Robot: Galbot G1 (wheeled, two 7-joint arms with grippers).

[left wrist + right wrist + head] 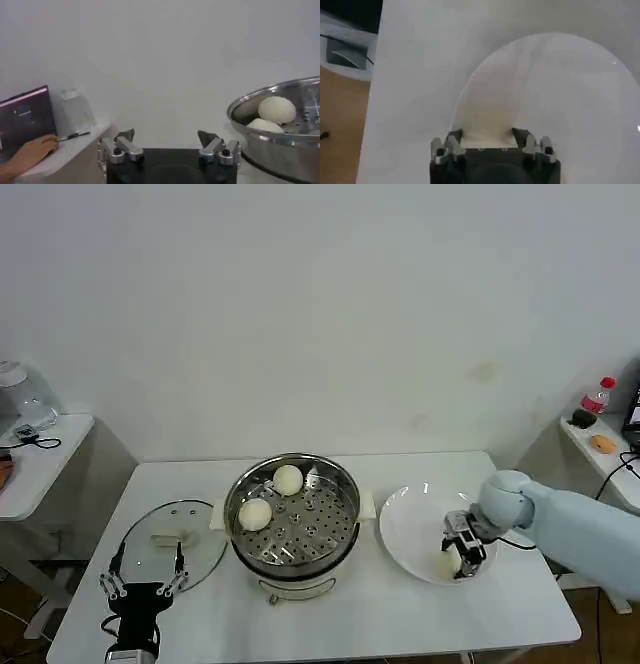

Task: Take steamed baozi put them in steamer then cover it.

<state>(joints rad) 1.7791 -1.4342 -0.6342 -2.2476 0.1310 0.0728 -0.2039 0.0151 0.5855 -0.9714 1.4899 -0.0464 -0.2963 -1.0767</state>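
The steamer [345,502] stands mid-table with two steamed baozi [288,479] [255,514] on its perforated tray. A third baozi [445,565] lies at the near side of the white plate [410,519], and my right gripper [462,558] is shut on it. In the right wrist view that baozi [487,107] fills the gap in the right gripper [487,134]. The glass cover [175,544] lies flat left of the steamer. My left gripper [145,576] hovers open just in front of the cover. The left wrist view shows the left gripper [167,136] with nothing in it and the steamer [280,145] beyond.
A side table [30,459] with an appliance stands at the left. A shelf with a red-capped bottle [598,396] is at the far right. The table's front edge lies close behind both grippers.
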